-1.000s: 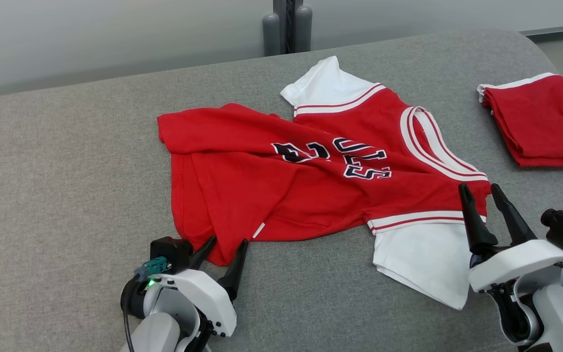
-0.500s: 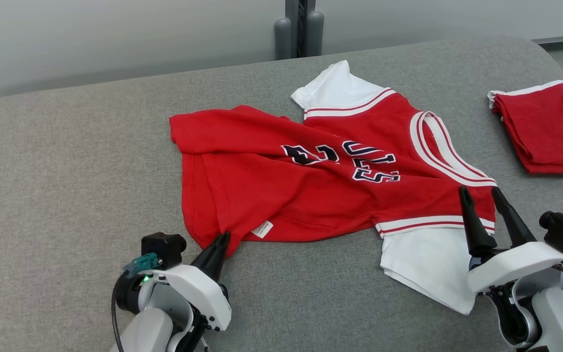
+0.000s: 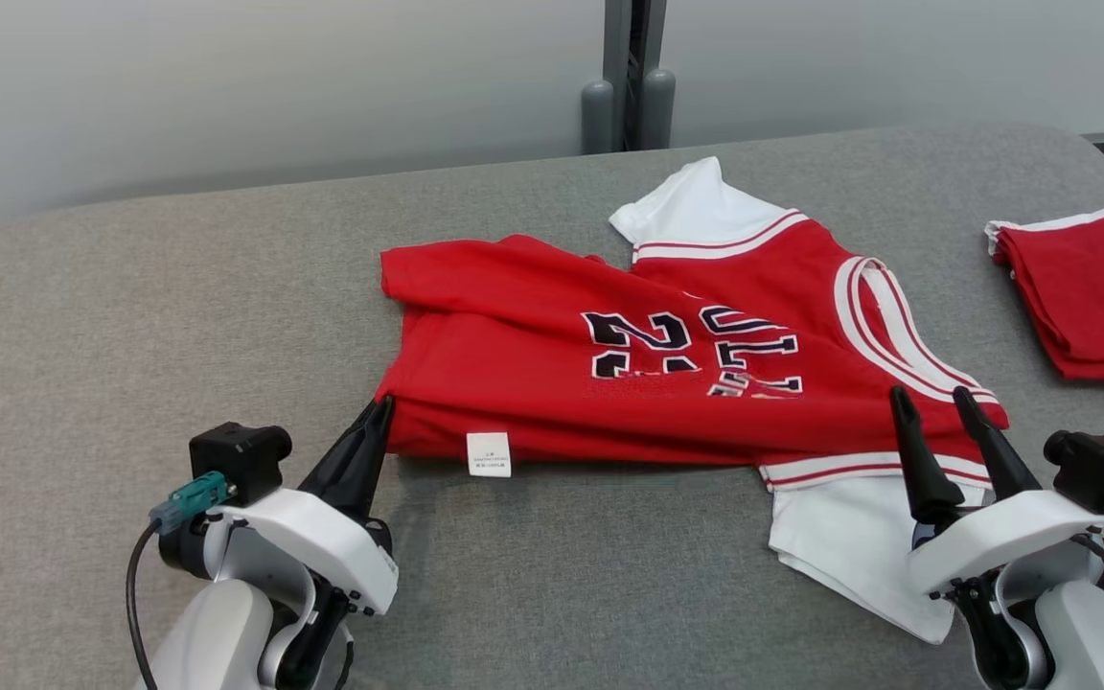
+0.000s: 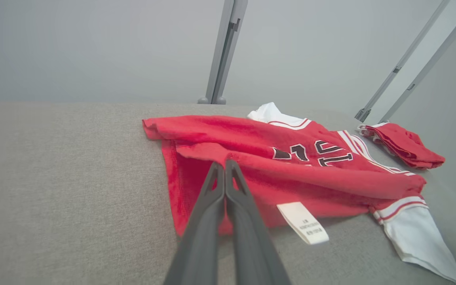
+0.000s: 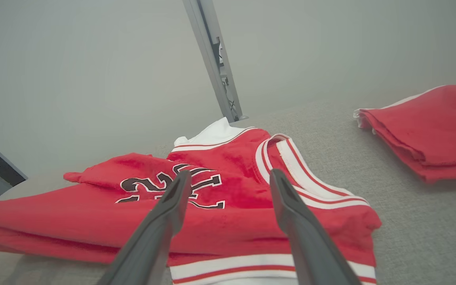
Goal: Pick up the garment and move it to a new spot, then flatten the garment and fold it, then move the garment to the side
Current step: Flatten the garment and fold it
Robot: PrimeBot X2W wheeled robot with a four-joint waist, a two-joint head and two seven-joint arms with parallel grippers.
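The red jersey (image 3: 667, 374) lies in the middle of the grey padded surface (image 3: 130, 316), with its collar toward the robot's right and its hem toward the left. The body of it is doubled over in a long fold, so that the dark number on the front is partly covered. One white sleeve (image 3: 849, 546) is spread on the near side and the far sleeve (image 3: 696, 201) points away from the robot. The left gripper (image 3: 384, 404) is at the near left corner of the jersey; its two dark fingers are pressed together and pinch the red cloth at the hem (in the left wrist view the cloth rises a little at the fingertips). Just beside this corner a white label (image 3: 489, 453) hangs out from the hem. The right gripper (image 3: 928, 393) is over the near shoulder of the jersey, beside the white and red trim, with its fingers apart and nothing between them; whether the tips touch the cloth I cannot tell. A folded red cloth (image 3: 1098, 287) lies well apart at the right edge of the surface. Behind the surface a grey post (image 3: 631, 77) stands before a pale wall.
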